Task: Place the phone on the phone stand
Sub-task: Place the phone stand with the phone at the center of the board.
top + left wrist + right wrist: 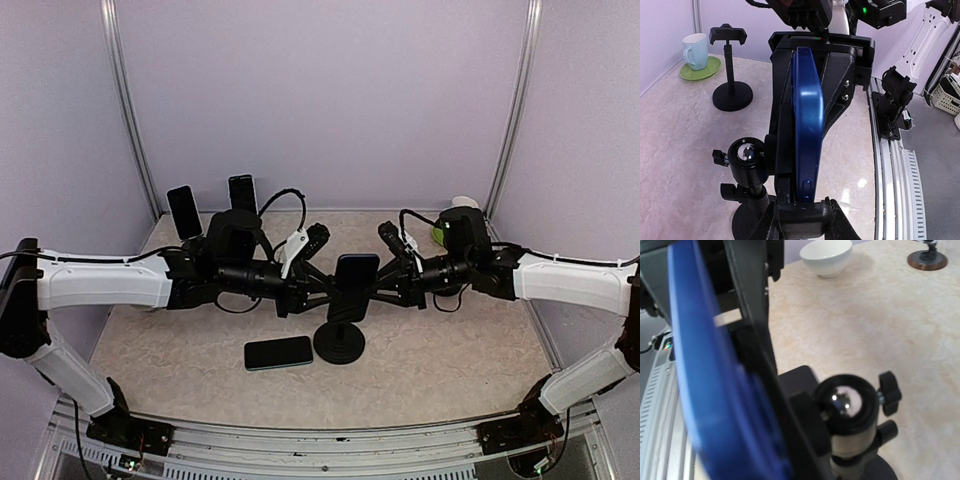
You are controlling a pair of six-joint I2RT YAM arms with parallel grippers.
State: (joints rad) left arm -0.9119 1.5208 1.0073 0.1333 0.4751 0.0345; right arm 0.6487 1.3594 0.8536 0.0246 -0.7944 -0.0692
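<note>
The left pincer [318, 287] and right pincer [392, 280] are flanking the blue phone [356, 272] sitting upright in the phone stand [339, 345]. The left one is clenching; I cannot tell whether the right one is.

The beige marbled table [160, 360] carries a black phone [278, 353] lying flat just beside the round base of the phone stand [339, 345].

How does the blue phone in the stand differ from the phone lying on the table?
The blue phone stands upright, raised in the clamp of the stand. The dark phone lies flat on the table, left of the stand base. The blue phone has a blue case, while the dark phone looks black with a paler rim. Both are slim rectangles of similar size.
</note>
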